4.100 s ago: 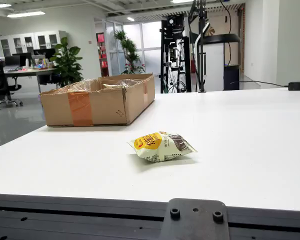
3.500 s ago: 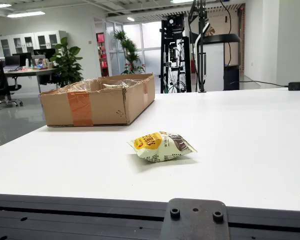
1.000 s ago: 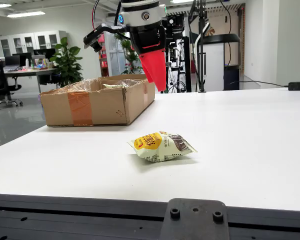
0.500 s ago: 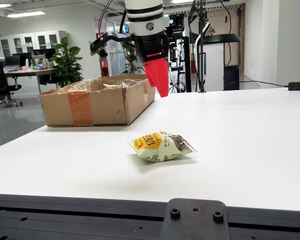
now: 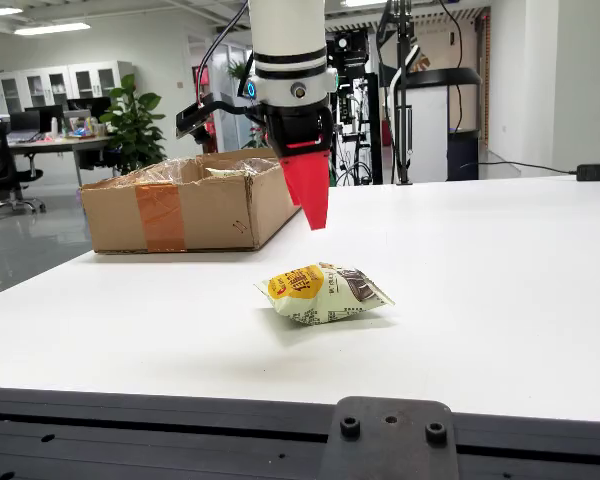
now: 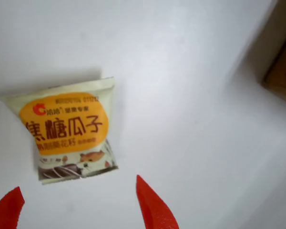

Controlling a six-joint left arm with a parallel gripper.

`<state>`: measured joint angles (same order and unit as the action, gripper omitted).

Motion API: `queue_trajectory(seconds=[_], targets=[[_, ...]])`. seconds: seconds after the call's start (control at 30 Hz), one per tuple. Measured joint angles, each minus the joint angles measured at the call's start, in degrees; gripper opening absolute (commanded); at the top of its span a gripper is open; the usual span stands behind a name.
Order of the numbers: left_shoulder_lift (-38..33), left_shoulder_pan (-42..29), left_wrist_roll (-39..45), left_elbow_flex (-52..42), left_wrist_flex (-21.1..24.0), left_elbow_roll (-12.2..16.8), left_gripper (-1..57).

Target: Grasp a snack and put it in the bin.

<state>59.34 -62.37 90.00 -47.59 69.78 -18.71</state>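
Observation:
A pale green snack packet [image 5: 324, 293] with an orange label lies flat on the white table [image 5: 500, 280]. My gripper [image 5: 314, 205] with red fingers hangs in the air above and behind the packet, between it and the cardboard box [image 5: 185, 203]. In the gripper's own view the packet [image 6: 66, 136] lies just ahead of and between the two red fingertips [image 6: 152, 205]. My gripper [image 6: 78, 207] is open and holds nothing.
The open cardboard box sits at the table's far left; its corner shows in the gripper view [image 6: 281, 67]. A snack shows inside the box [image 5: 228, 170]. A black rail [image 5: 280, 440] runs along the table's near edge. A second arm's stand [image 5: 405, 90] is behind.

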Motion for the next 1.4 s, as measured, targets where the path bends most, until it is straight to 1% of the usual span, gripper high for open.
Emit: queue_trajectory(seconds=[0.6, 1.13, 1.4], targets=[[2.3, -0.9, 0.0, 1.6, 1.1, 0.4, 46.5], [9.4, -1.9, 0.0, 9.7, 1.8, 1.2, 47.2], [11.1, -1.9, 0.0, 11.3, 2.0, 1.3, 47.3]])
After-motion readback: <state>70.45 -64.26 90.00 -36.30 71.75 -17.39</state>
